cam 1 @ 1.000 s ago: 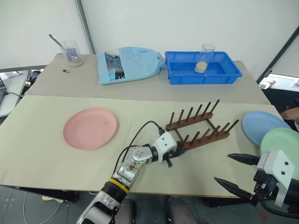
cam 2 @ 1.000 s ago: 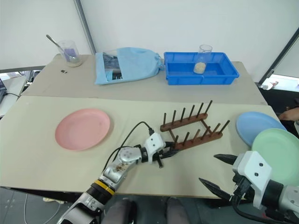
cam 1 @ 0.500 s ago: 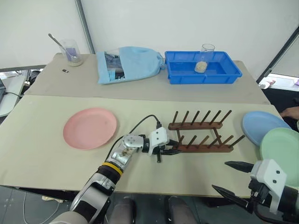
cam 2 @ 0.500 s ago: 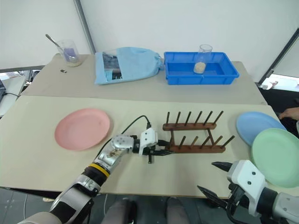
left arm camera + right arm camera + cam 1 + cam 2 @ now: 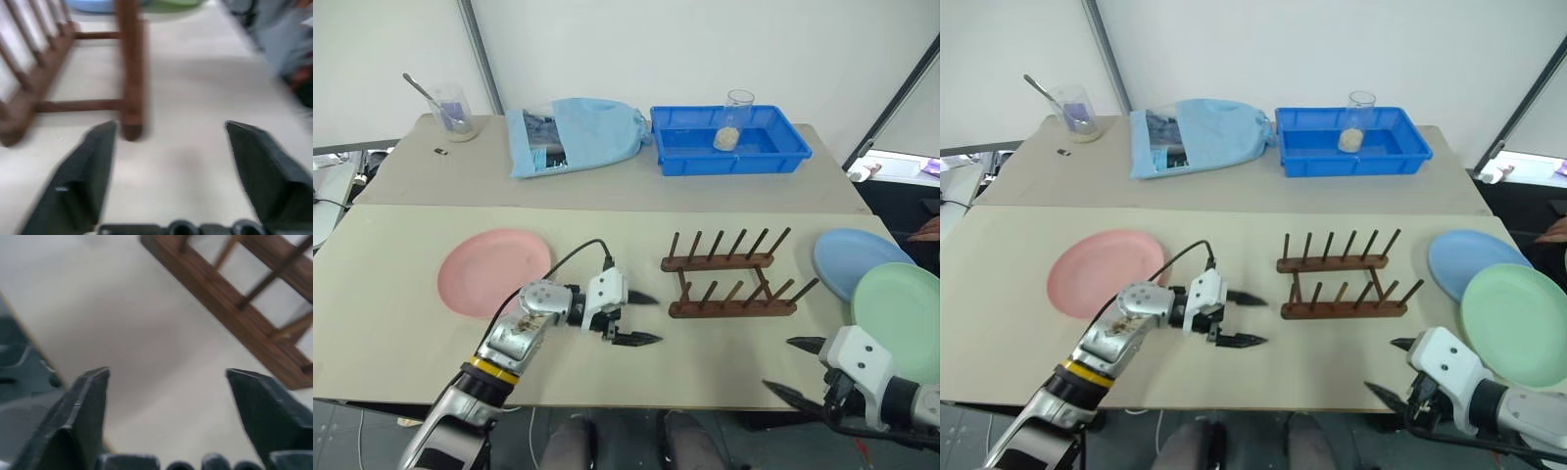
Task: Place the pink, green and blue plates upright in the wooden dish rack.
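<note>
Left eye view, from my seat: pink plate (image 5: 494, 272) flat, left gripper (image 5: 641, 317) parted and empty just short of the rack (image 5: 731, 277) (bare), blue plate (image 5: 862, 264) and green plate (image 5: 904, 318) overlapping beyond, right gripper (image 5: 799, 368) spread, empty.

light: bright, even | shadows: soft | head views: sharp | wrist views: blurred

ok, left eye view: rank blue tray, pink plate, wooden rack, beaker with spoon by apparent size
1. blue tray
2. wooden rack and pink plate: too alike to rank
3. beaker with spoon, farthest back, so true size unsure
</note>
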Controlling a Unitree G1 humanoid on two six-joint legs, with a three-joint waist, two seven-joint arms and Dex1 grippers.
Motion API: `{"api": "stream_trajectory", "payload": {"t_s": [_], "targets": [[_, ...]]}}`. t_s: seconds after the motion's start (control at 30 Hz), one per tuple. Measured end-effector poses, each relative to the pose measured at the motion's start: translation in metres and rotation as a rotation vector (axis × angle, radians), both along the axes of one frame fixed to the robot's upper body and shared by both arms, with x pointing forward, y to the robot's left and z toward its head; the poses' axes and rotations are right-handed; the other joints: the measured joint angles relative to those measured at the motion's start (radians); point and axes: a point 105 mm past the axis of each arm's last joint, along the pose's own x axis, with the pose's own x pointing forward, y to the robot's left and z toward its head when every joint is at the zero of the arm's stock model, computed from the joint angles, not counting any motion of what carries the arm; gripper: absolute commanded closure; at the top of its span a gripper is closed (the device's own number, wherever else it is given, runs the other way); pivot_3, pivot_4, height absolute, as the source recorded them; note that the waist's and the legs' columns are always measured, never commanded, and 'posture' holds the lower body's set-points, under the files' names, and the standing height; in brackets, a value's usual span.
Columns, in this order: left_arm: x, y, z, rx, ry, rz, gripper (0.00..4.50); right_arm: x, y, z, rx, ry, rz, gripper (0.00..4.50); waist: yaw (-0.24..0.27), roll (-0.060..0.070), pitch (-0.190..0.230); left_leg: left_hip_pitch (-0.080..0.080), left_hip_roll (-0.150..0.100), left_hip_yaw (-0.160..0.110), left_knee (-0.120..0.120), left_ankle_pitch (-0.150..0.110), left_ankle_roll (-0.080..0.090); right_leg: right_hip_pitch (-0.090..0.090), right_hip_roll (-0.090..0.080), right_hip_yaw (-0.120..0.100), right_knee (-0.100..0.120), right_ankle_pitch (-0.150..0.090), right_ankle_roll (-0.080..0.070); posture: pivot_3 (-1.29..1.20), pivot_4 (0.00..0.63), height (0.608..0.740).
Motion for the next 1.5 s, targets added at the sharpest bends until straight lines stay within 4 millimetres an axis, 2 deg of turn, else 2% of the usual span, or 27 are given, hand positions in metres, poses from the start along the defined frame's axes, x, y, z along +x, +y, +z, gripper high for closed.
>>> {"api": "stream_trajectory", "payload": {"t_s": [0.07, 0.13, 0.2, 0.3, 0.4, 0.53, 0.67, 0.87, 1.1, 1.5], "targets": [[-0.005, -0.011, -0.004, 0.011, 0.023, 0.012, 3.56, 0.009, -0.002, -0.002, -0.027, -0.004, 0.009, 2.17, 0.003, 0.000, 0.000, 0.000, -0.001, 0.000, 0.001, 0.000, 0.000, 0.001, 0.000, 0.000, 0.000, 0.000, 0.000, 0.00, 0.150, 0.740], [-0.001, -0.021, -0.009, 0.024, -0.005, 0.067, 4.50, 0.016, -0.004, -0.007, -0.045, 0.007, 0.013, 2.89, 0.006, 0.000, 0.000, 0.000, -0.002, -0.001, 0.002, 0.000, 0.000, 0.001, 0.000, 0.000, -0.001, 0.000, 0.000, 0.00, 0.150, 0.740], [0.004, -0.029, -0.014, 0.040, -0.028, 0.115, 4.50, 0.020, -0.004, -0.014, -0.049, 0.022, 0.012, 3.60, 0.005, -0.001, 0.000, 0.000, -0.002, -0.001, 0.001, 0.000, 0.000, 0.001, 0.000, 0.000, 0.000, 0.000, 0.000, 0.00, 0.150, 0.740], [0.017, -0.037, -0.024, 0.064, -0.062, 0.229, 4.50, 0.038, -0.006, -0.024, -0.079, 0.014, 0.009, 4.49, -0.001, 0.000, 0.000, 0.000, -0.002, -0.001, 0.001, 0.000, 0.000, 0.001, 0.002, 0.001, 0.000, 0.000, 0.000, 0.00, 0.150, 0.740], [0.024, -0.051, -0.031, 0.065, -0.088, 0.300, 4.50, 0.056, -0.013, -0.029, -0.117, -0.010, -0.012, 4.49, -0.001, 0.000, 0.000, 0.000, -0.002, -0.001, 0.000, 0.000, 0.000, 0.001, 0.002, 0.001, 0.000, 0.000, 0.000, 0.00, 0.150, 0.740], [0.040, -0.064, -0.029, 0.050, -0.148, 0.383, 4.50, 0.077, -0.014, -0.029, -0.148, -0.067, -0.028, 4.49, 0.001, 0.000, 0.000, 0.000, -0.002, -0.002, 0.001, 0.000, 0.000, 0.002, 0.002, 0.001, 0.000, 0.001, 0.001, 0.00, 0.150, 0.740], [0.056, -0.066, -0.026, 0.043, -0.186, 0.466, 4.50, 0.091, -0.013, -0.031, -0.151, -0.109, -0.038, 4.49, -0.002, 0.000, 0.000, 0.000, -0.003, -0.002, 0.001, 0.000, 0.000, 0.002, 0.002, 0.002, 0.000, 0.001, 0.002, 0.00, 0.150, 0.740], [0.068, -0.068, -0.024, 0.040, -0.219, 0.518, 4.50, 0.107, -0.020, -0.028, -0.171, -0.148, -0.069, 4.49, -0.002, 0.000, 0.000, 0.000, -0.003, -0.001, 0.001, 0.000, 0.000, 0.002, 0.002, 0.002, 0.000, 0.001, 0.002, 0.00, 0.150, 0.740], [0.070, -0.069, -0.024, 0.033, -0.228, 0.526, 4.50, 0.120, -0.021, -0.027, -0.179, -0.171, -0.072, 4.49, -0.002, 0.000, 0.000, 0.000, -0.003, -0.001, 0.001, 0.000, 0.000, 0.002, 0.002, 0.002, 0.000, 0.003, 0.005, 0.00, 0.150, 0.740], [0.081, -0.072, -0.023, 0.044, -0.268, 0.529, 4.50, 0.126, -0.019, -0.028, -0.178, -0.196, -0.072, 4.49, -0.002, 0.000, 0.000, 0.001, -0.003, -0.001, 0.001, 0.000, 0.000, 0.002, 0.002, 0.003, 0.000, 0.003, 0.005, 0.00, 0.150, 0.740]]}}
